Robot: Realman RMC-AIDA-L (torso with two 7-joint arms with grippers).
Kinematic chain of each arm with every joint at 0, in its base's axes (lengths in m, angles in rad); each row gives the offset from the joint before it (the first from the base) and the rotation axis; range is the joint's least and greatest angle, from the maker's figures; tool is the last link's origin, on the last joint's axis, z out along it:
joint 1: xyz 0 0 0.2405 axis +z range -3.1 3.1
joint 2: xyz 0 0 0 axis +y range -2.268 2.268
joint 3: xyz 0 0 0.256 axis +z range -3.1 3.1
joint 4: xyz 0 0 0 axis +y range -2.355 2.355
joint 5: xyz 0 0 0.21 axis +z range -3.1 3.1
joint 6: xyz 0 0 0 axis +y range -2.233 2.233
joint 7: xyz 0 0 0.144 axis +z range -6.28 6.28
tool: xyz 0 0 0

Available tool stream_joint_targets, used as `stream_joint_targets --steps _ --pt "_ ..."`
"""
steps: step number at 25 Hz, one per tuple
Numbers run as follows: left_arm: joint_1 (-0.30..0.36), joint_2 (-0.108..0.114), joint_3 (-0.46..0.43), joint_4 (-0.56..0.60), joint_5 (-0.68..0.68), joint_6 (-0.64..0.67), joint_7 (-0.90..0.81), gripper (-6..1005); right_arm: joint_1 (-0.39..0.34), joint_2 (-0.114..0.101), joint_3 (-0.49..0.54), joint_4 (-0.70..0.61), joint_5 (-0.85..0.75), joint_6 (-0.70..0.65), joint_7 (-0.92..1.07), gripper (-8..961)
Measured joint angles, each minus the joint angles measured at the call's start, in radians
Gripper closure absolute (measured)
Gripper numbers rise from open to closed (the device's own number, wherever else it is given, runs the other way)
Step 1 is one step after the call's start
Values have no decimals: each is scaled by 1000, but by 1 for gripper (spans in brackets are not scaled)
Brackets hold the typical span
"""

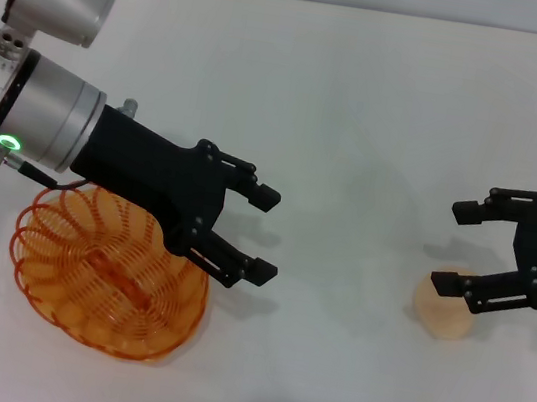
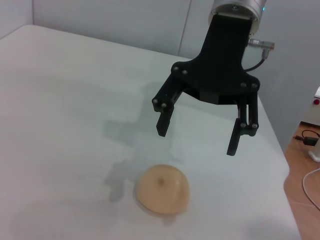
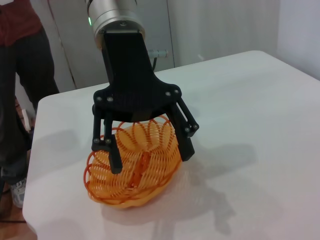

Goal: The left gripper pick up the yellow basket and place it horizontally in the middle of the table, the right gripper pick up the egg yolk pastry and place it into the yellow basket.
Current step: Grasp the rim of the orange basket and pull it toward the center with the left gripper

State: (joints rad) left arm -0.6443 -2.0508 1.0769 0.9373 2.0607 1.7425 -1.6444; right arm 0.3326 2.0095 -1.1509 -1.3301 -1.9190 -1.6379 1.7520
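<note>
Basket pickup about to begin, both claws spread wide and holding nothing.

On the white table [image 1: 365,94], the left gripper [image 1: 248,233] hangs over the right edge of the yellow basket [image 1: 106,273], which sits at the near left, its fingers apart and seemingly not touching the coils. Likely next: lower, straddle the rim, close. At the right, the right gripper [image 1: 464,247] hovers open well above the egg yolk pastry [image 1: 443,308], untouched.
</note>
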Motion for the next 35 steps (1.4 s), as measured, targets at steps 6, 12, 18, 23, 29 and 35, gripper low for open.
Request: stream_joint_targets --steps 6,12,18,23,29,35 --pt "0 4 -3 0 -4 -3 4 116 -1 0 -1 -5 0 0 -1 81" --pt "2 8 -3 0 -12 -2 5 121 -3 0 -1 -7 0 0 -3 81" --pt "2 8 -3 0 -12 -6 6 126 -2 0 -1 -6 0 0 -3 81" --pt "1 15 -3 1 -6 -7 -12 130 -1 0 -1 -6 0 0 -3 81" --pt "-8 46 -12 56 72 0 -166 135 -2 0 -1 -6 0 0 -3 81" --pt "-10 55 -94 171 250 74 -348 140 -3 0 0 0 2 2 -7 81"
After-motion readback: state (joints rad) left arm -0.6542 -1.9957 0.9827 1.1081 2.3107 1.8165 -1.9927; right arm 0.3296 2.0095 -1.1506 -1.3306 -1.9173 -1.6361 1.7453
